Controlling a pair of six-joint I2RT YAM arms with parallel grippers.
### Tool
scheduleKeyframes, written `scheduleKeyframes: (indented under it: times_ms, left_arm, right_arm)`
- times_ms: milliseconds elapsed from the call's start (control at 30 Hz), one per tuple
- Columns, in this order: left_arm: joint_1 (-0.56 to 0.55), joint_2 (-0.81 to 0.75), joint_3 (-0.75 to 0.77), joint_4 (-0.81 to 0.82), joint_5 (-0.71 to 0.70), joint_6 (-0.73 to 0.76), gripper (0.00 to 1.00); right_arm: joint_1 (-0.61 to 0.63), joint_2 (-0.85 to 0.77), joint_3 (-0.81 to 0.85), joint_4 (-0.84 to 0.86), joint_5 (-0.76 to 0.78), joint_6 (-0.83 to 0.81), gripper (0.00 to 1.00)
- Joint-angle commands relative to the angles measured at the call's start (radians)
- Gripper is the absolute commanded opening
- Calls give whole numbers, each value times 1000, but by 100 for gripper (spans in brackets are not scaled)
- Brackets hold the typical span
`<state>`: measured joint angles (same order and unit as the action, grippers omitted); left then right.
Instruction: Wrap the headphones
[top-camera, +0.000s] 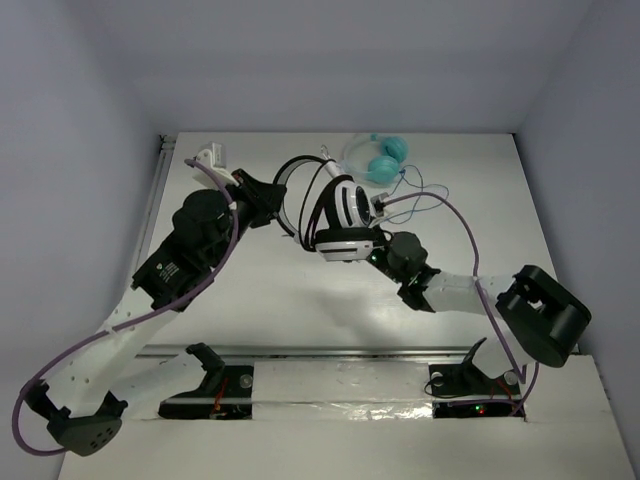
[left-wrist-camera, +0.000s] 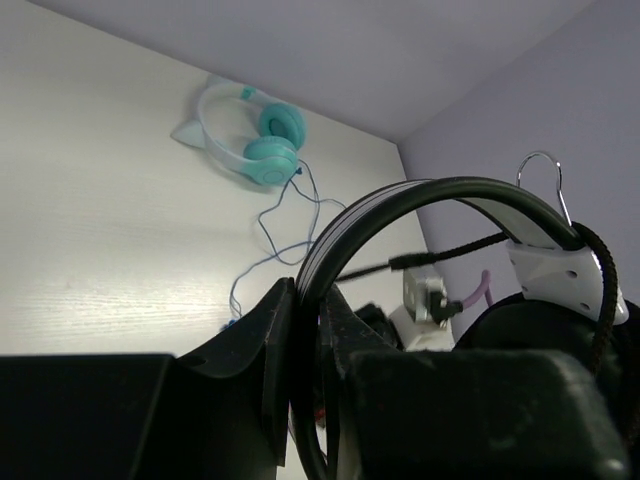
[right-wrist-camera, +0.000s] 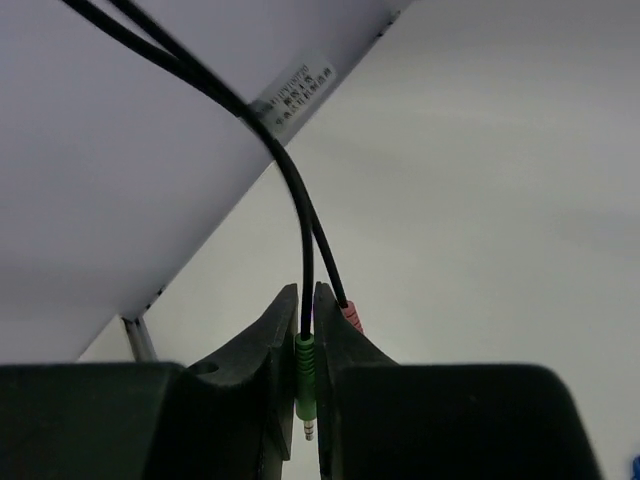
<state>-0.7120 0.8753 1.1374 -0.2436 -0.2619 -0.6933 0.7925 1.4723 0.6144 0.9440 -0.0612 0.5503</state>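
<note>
The headphones (top-camera: 345, 208), white and black with striped earcups, are held up above the table's middle. My left gripper (top-camera: 272, 200) is shut on their black headband (left-wrist-camera: 450, 190), which runs up and over between the jaws (left-wrist-camera: 308, 300) in the left wrist view. An earcup (left-wrist-camera: 545, 270) hangs to the right. My right gripper (top-camera: 378, 250) sits just right of the lower earcup. In the right wrist view it (right-wrist-camera: 306, 292) is shut on the green plug (right-wrist-camera: 305, 375) at the end of the thin black cable (right-wrist-camera: 303, 225). A pink plug (right-wrist-camera: 350, 316) hangs beside the right finger.
Small teal headphones (top-camera: 385, 160) with a loose blue cord (top-camera: 425, 190) lie at the back of the table, just behind the held pair. The small white thing near the back left corner is my left wrist camera's mount. Grey walls close in on three sides.
</note>
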Motion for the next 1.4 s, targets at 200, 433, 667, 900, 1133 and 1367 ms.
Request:
scheduleKeyframes:
  times_ms: [200,433,667,900,1133,1367]
  left_arm:
    - [-4,145,125,370,-286,-5,0]
    - [-4,246,-53,515,-398,-78,0]
    - [-4,297,-201,601,-537,-41,0]
    - [-13,304,-387,622,-619,-28,0]
    - [-92,255,-620,650,-542,-110,0]
    - [-147,222,-726,606,-456,-225,0]
  right_arm:
    - [213,55,-79,157,240,160,0]
    - [328,103,-116,266,391,414,0]
    - [409,44,-191,348,431,623,0]
    - [419,-9,-157,147,508,603,0]
    - [419,-17,-10,-40,655,574,0]
    - [419,89,114,-157,828,643,0]
